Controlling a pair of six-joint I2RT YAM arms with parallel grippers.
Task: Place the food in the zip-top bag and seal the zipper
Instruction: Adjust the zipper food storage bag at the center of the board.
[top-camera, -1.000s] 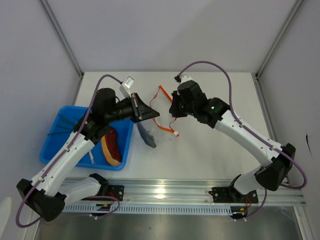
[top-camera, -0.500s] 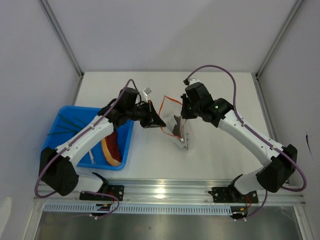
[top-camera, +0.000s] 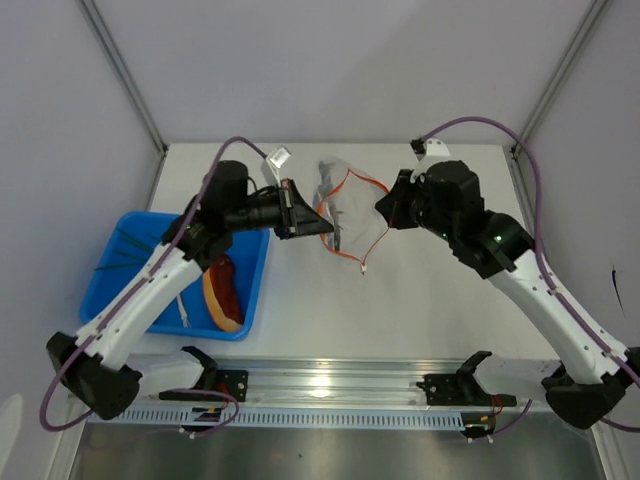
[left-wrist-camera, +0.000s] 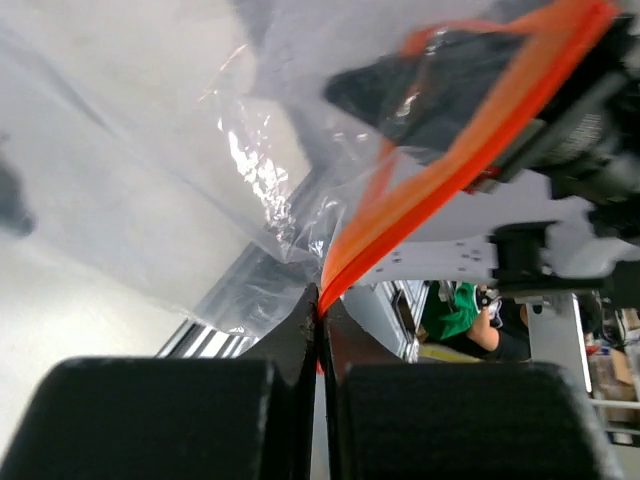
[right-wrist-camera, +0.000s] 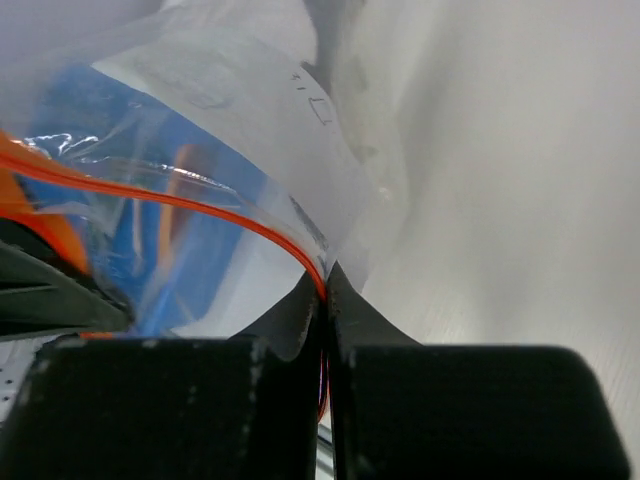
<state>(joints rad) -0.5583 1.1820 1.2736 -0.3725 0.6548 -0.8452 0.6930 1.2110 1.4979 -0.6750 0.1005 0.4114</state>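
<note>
We hold the bag (top-camera: 338, 188) aloft, left gripper (top-camera: 321, 226) and right gripper (top-camera: 384, 212) both clamped on its zipper (left-wrist-camera: 450, 168), so the mouth gapes for food (top-camera: 224, 290).

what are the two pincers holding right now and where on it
Both hold the zip-top bag by its zipper: the left pincer pinches the red-orange strip on one side of the mouth, the right pincer on the opposite side.

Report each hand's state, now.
Left hand: closed, pinching the bag at its zipper.
Right hand: closed on the zipper too.
</note>
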